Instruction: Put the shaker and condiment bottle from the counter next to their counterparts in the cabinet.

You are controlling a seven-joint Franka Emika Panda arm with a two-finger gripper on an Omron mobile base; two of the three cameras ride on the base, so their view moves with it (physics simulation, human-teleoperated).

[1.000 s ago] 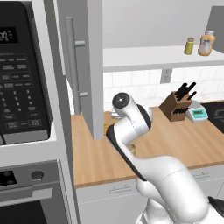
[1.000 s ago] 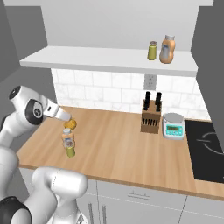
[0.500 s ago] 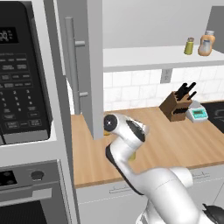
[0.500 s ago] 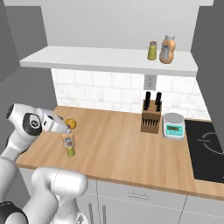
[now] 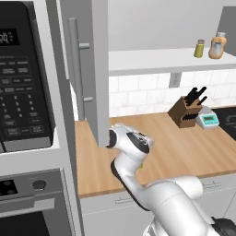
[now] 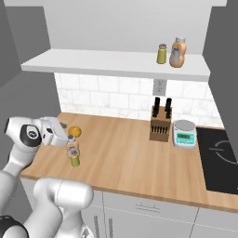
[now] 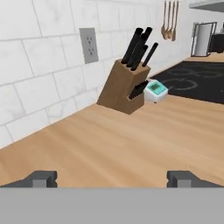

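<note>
The shaker (image 6: 74,157), yellow-green with a grey cap, stands near the counter's left front. Just behind it is the orange condiment bottle (image 6: 75,132), partly covered by my hand. My gripper (image 6: 66,136) hangs level with both, just to their left, pointing right along the counter. In the hand view my gripper (image 7: 112,178) is open, its fingertips (image 7: 42,177) far apart with nothing between them. The counterparts, a green shaker (image 6: 162,53) and a fat orange bottle (image 6: 177,47), stand on the cabinet's white shelf (image 6: 116,66). The cabinet door (image 5: 99,69) stands open.
A knife block (image 6: 160,123) and a small kitchen scale (image 6: 184,134) stand at the back right of the counter, with the black cooktop (image 6: 221,158) beyond. A black microwave (image 5: 23,78) sits left of the cabinet door, whose edge hides a bit of my wrist in the left base view.
My arm has folded lower and the hand has sunk from above the bottle to its level beside the two containers. The jaws stayed open. Nothing on the counter moved.
</note>
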